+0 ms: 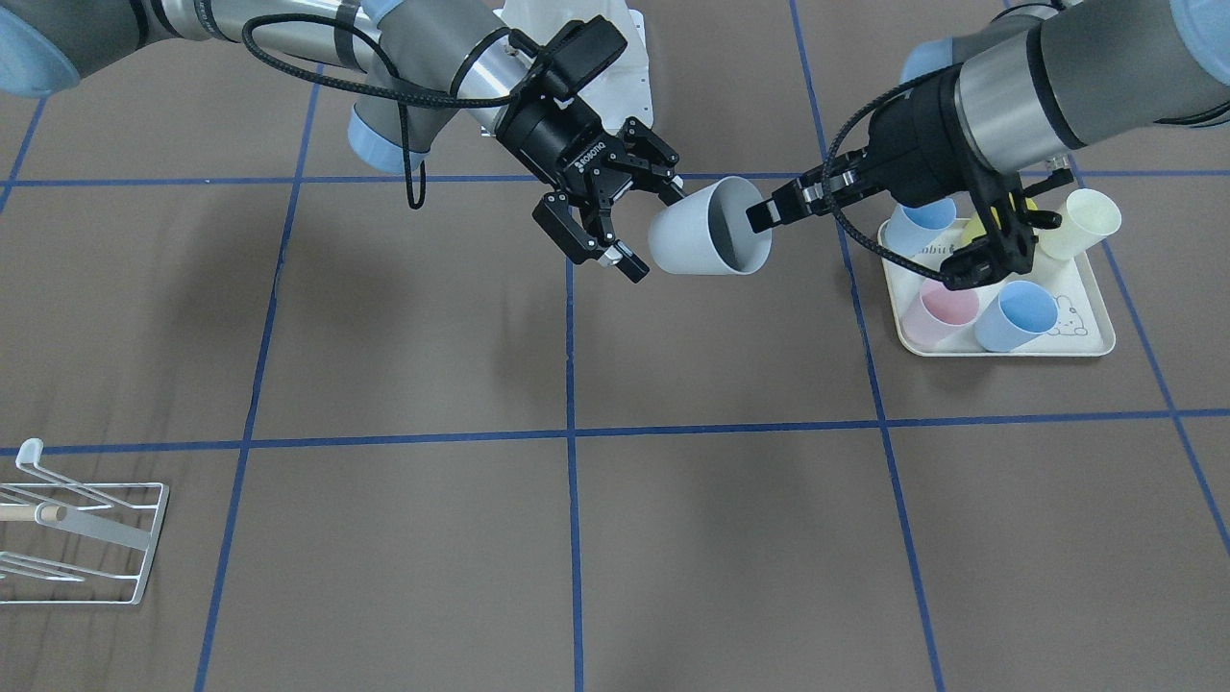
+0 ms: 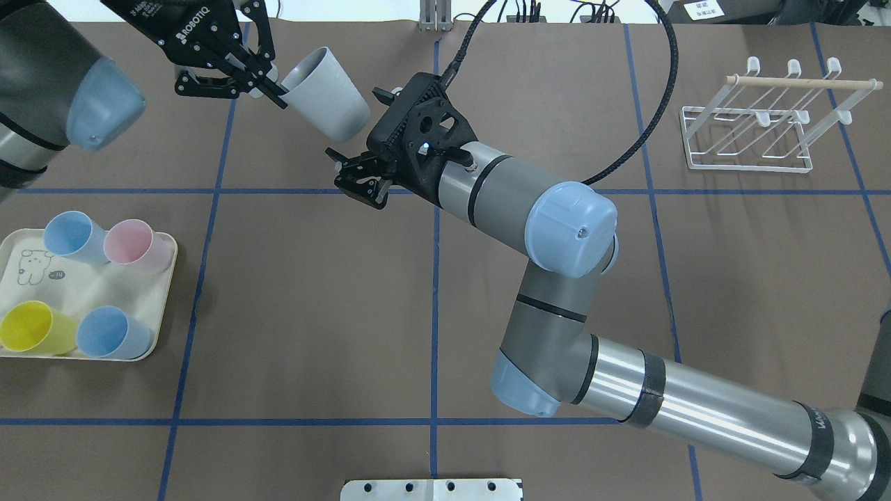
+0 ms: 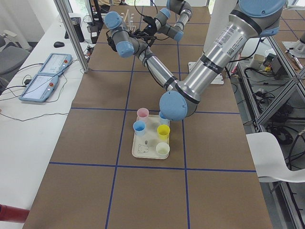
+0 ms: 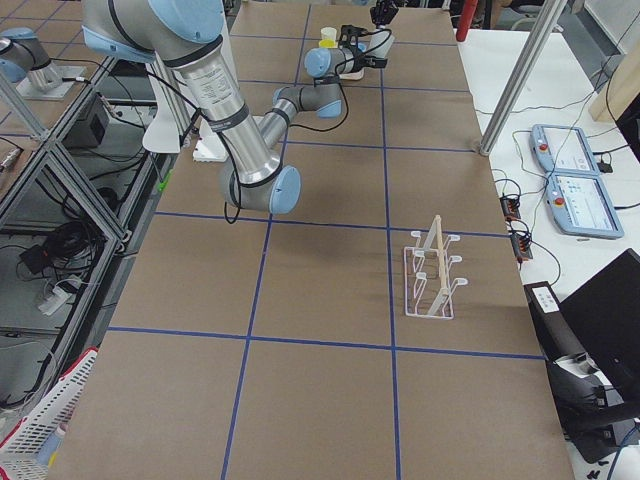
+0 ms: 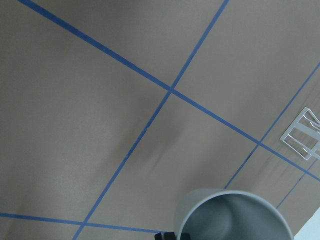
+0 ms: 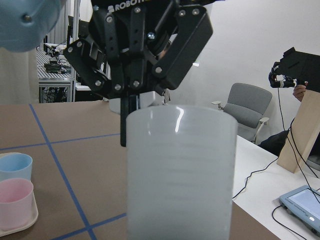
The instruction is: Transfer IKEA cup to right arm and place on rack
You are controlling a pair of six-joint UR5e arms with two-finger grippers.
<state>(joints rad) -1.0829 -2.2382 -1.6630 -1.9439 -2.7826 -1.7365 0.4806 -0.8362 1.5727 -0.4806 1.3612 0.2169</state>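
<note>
The pale grey IKEA cup [image 1: 706,245] [image 2: 327,94] hangs tilted above the table's far middle. My left gripper [image 1: 769,211] [image 2: 273,83] is shut on its rim, one slim finger inside the mouth. The right arm's gripper [image 1: 655,229] [image 2: 348,177] is open, its thick fingers [image 1: 605,252] standing on either side of the cup's closed end without pinching it. In the right wrist view the cup [image 6: 180,170] fills the centre, with the left gripper behind it. The left wrist view shows mostly the table, with the cup's rim [image 5: 232,215] at the bottom. The white wire rack [image 1: 86,538] [image 2: 759,132] [image 4: 432,280] stands bare at the table's right end.
A cream tray [image 1: 1095,338] [image 2: 21,278] holds several coloured cups on the robot's left side, under the left arm in the front-facing view. A white base plate [image 2: 431,490] sits at the near table edge. Blue tape lines grid the brown table.
</note>
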